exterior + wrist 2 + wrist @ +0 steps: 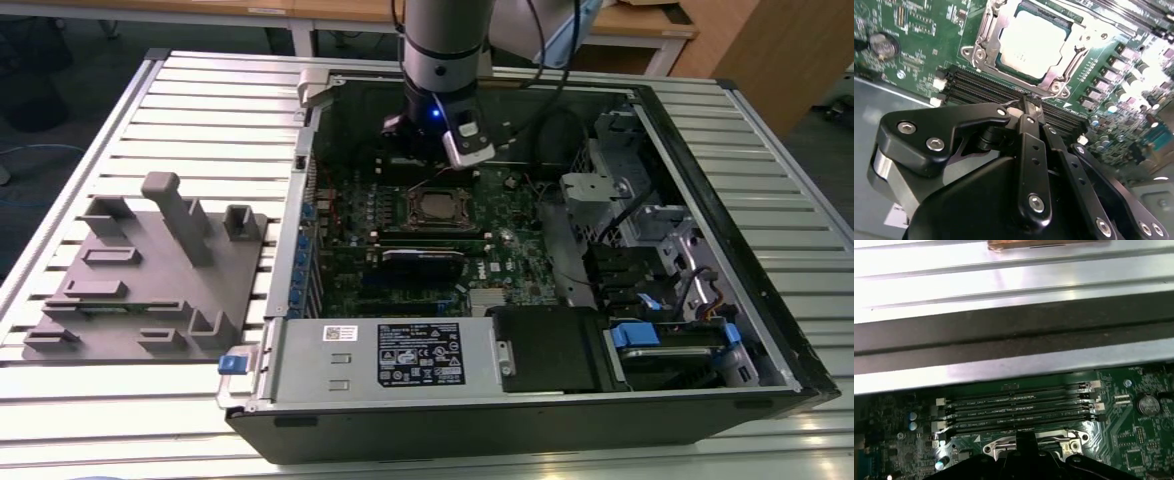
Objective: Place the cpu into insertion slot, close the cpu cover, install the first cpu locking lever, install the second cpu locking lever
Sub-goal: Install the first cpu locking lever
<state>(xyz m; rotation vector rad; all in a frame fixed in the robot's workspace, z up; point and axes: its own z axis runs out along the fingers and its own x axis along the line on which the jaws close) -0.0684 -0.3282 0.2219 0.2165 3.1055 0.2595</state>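
Flat square silver-tan cpu point(1026, 42) sits framed by the silvery metal cpu cover point(983, 39), black gripper point(1027, 102) clenched just beside

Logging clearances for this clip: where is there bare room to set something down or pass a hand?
Bare table slats lie behind and in front of the grey fixture. Inside the case it is crowded: board, cables, drive bays, the arm by the cpu.

We look down on the computer case point(534, 425) from high, the arm point(447, 50) at twelve o'clock. Both wrist views sit close inside, sharing the memory slots point(979, 86) point(1019, 412) and the insertion slot point(1054, 87) point(999, 446).
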